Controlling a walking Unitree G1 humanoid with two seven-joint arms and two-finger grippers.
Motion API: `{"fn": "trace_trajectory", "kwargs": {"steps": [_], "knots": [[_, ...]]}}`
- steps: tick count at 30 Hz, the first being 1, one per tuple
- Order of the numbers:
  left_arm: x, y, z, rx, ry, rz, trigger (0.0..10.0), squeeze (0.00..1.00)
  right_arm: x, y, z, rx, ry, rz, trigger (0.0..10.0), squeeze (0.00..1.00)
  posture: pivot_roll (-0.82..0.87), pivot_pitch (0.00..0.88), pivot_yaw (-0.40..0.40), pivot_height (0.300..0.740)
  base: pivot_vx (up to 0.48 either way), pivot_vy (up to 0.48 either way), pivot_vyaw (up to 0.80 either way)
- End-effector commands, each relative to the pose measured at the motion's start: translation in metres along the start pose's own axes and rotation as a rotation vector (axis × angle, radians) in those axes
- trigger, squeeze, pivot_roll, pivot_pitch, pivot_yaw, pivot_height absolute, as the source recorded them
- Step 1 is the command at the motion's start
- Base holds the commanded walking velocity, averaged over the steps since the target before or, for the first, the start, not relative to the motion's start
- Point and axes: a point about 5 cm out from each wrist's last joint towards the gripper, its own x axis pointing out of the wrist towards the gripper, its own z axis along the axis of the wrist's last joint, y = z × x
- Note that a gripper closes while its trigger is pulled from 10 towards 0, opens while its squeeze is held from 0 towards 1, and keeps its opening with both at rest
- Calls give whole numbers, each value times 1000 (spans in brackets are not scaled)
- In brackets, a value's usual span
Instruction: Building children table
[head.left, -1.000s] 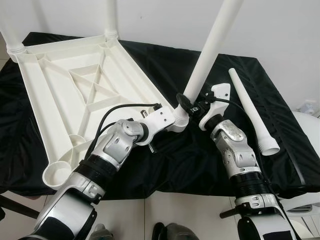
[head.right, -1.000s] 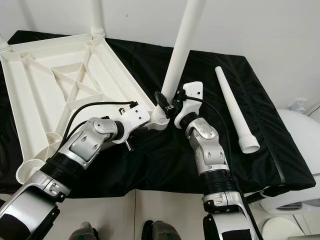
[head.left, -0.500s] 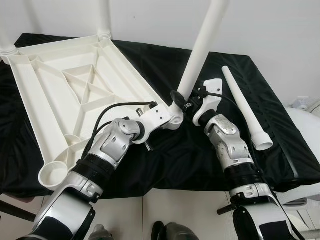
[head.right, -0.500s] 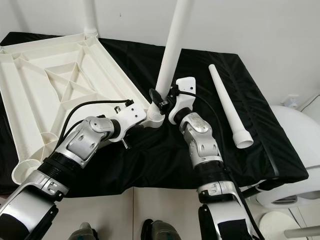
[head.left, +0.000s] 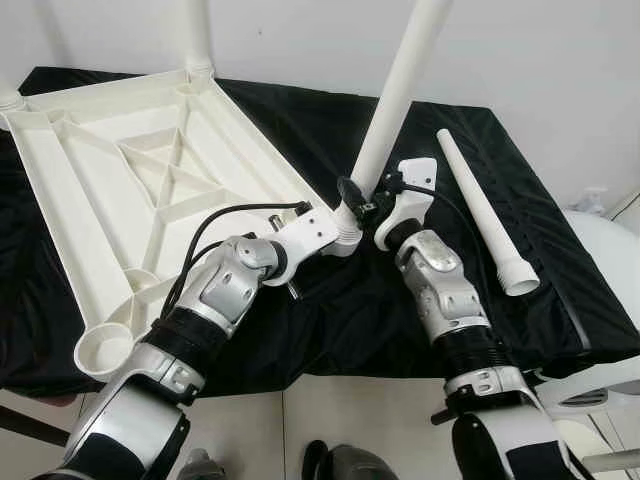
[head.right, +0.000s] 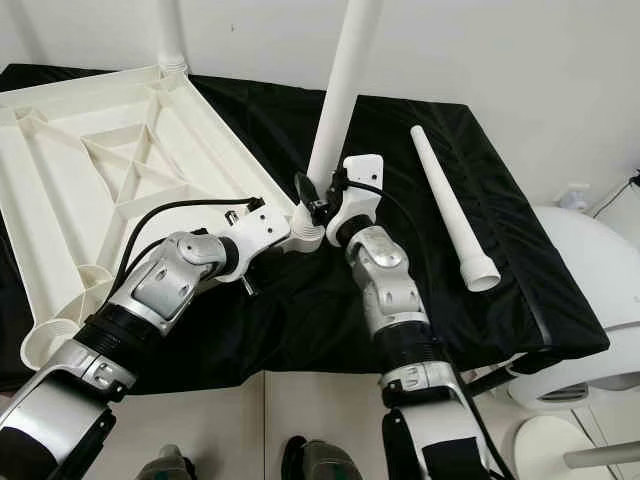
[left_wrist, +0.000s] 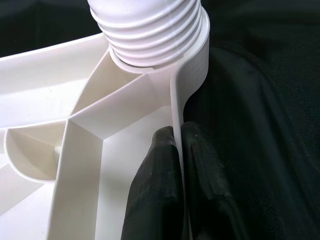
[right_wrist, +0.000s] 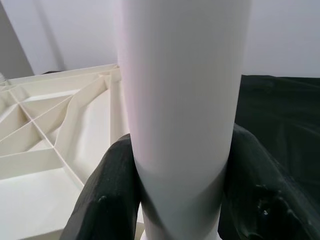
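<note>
Left wrist view shows the left hand (left_wrist: 177, 165) pinching the upturned tabletop's (head.left: 150, 180) rim to steady it on the black-draped surface (head.left: 560, 250), seemingly so the right hand (right_wrist: 180, 190), clamped round the leg (head.left: 395, 110), can turn it into the corner socket (left_wrist: 150, 35).

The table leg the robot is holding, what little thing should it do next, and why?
Probably keep twisting the leg down into its corner socket. The right gripper is clamped round the leg, the left gripper pinches the tabletop rim to steady it, and screw threads show above the socket, so it likely isn't fully seated.
</note>
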Motion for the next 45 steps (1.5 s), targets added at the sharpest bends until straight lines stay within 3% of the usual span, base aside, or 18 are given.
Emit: {"fn": "trace_trajectory", "kwargs": {"steps": [1,31,45], "knots": [[2,-4,-2,11,20,26,10000,0,-10,-15,-29,30,123,-158,10000,0,74,79,-98,740,0,0,0],[1,-8,-2,4,19,24,10000,0,-3,-4,-34,-20,86,-464,10000,0,94,101,-113,740,0,0,0],[-1,-13,-4,-2,26,16,10000,0,4,11,-39,-42,86,-573,10000,0,111,116,-120,740,0,0,0]]}}
